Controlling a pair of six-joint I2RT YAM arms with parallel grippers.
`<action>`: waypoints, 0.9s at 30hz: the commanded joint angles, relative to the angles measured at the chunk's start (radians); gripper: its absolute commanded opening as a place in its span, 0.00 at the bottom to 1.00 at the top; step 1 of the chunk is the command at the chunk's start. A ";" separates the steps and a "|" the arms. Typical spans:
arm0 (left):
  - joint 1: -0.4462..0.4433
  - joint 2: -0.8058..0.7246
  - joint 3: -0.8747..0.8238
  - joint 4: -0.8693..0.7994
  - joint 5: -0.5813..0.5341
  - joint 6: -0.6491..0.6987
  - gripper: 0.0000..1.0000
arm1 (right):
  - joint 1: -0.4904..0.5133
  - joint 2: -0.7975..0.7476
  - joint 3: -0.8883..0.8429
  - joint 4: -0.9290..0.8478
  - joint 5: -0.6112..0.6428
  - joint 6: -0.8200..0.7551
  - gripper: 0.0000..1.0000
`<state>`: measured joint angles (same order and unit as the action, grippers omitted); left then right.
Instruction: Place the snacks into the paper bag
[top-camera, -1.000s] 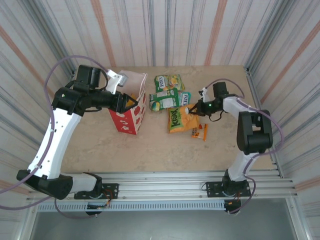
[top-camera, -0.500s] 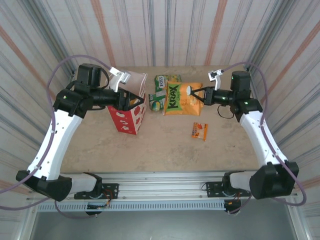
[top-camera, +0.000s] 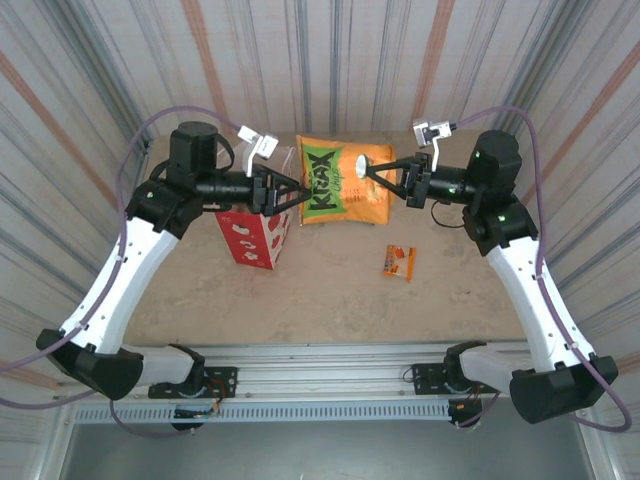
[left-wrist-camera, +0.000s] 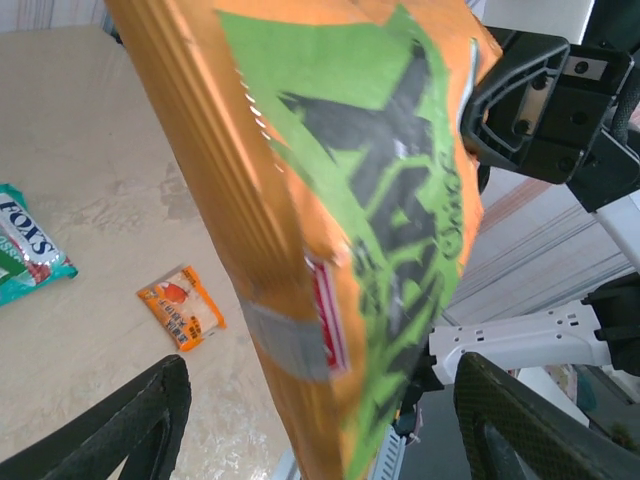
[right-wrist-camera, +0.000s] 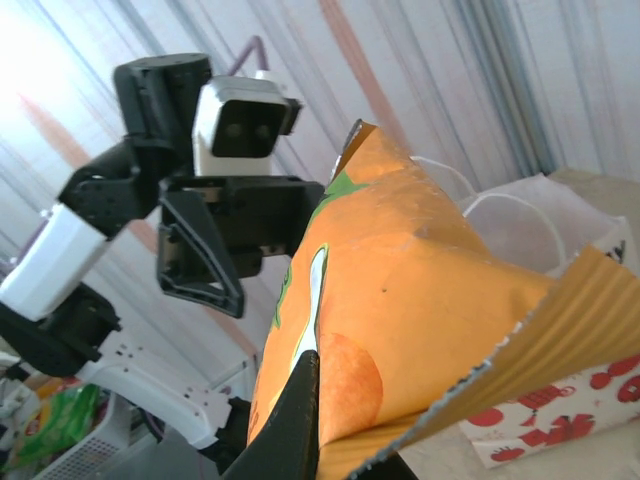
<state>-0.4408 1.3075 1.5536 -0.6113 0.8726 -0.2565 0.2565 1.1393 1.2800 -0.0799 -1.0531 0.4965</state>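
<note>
A big orange snack packet (top-camera: 340, 182) with green lettering hangs in the air, and my right gripper (top-camera: 372, 172) is shut on its right edge. The same packet (right-wrist-camera: 430, 290) runs out past my right fingers (right-wrist-camera: 298, 420). My left gripper (top-camera: 290, 192) stands open just left of it, above the paper bag (top-camera: 250, 240), which is upright with a red lower part. In the left wrist view the packet (left-wrist-camera: 340, 200) hangs between my wide-apart left fingers (left-wrist-camera: 150, 415), not pinched. A small orange sachet (top-camera: 399, 261) lies flat on the table.
A teal packet (left-wrist-camera: 25, 240) lies on the table at the left of the left wrist view, with the small sachet (left-wrist-camera: 181, 306) nearby. The bag's white rim and handles (right-wrist-camera: 520, 210) show behind the held packet. Corrugated walls enclose the table on three sides.
My right gripper lifted the orange packet off the table and carried it up and left toward the bag. My left gripper rose from the bag's mouth and spread its fingers wider.
</note>
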 joint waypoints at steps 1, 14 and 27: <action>-0.011 0.022 0.018 0.071 0.055 -0.028 0.73 | 0.020 0.011 0.031 0.083 -0.046 0.065 0.00; -0.034 0.015 0.032 0.076 0.074 0.019 0.25 | 0.062 0.047 0.027 0.047 0.025 0.018 0.04; 0.112 -0.114 0.209 -0.111 -0.401 0.085 0.12 | 0.053 0.037 0.016 -0.198 0.326 -0.060 0.55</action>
<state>-0.3420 1.2419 1.6718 -0.6853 0.6411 -0.2211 0.3138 1.1873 1.2869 -0.2203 -0.7799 0.4629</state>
